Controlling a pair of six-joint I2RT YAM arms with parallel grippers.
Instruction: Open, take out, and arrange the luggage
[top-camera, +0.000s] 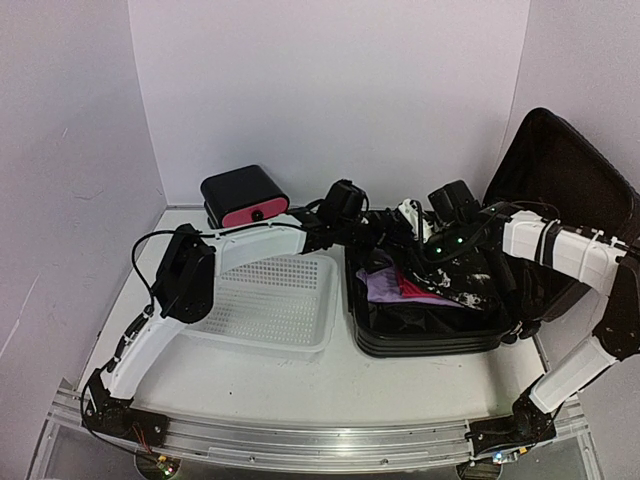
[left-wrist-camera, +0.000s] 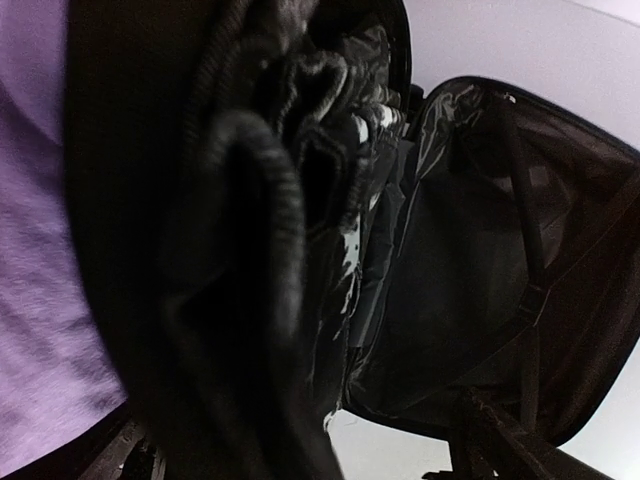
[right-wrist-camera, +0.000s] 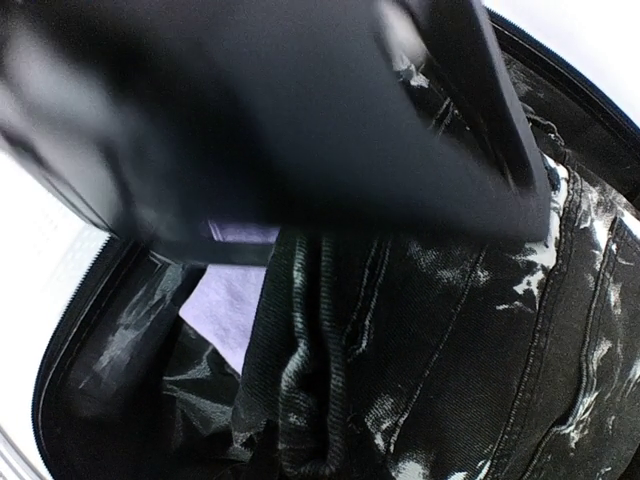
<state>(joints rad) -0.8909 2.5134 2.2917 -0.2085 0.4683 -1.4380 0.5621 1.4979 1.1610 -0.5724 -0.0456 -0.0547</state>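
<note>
Locate the luggage (top-camera: 430, 340) first: its base half lies flat on the table (top-camera: 250, 385), and its lid (top-camera: 560, 185) stands open on the hinge side, to the robot's right. Both arms reach into the base from above. The left gripper (top-camera: 385, 240) sits over the part of the base away from the hinge, above the purple garment (top-camera: 385, 287). The right gripper (top-camera: 445, 262) sits nearer the hinge, over the black denim garment (right-wrist-camera: 450, 350), which is flecked with white. Cloth at close range fills both wrist views, but the left gripper's jaws are spread wide and the right gripper's are nearly shut, most likely pinched on fabric. The denim lies bunched directly beneath the right gripper and shows no clear long axis. The white mesh basket (top-camera: 270, 300) stands just beside the luggage, on the side opposite the hinge. Judge the left arm the nearer one for carrying items out. Any lift should rise clear of the base wall before travelling away from the hinge.
</note>
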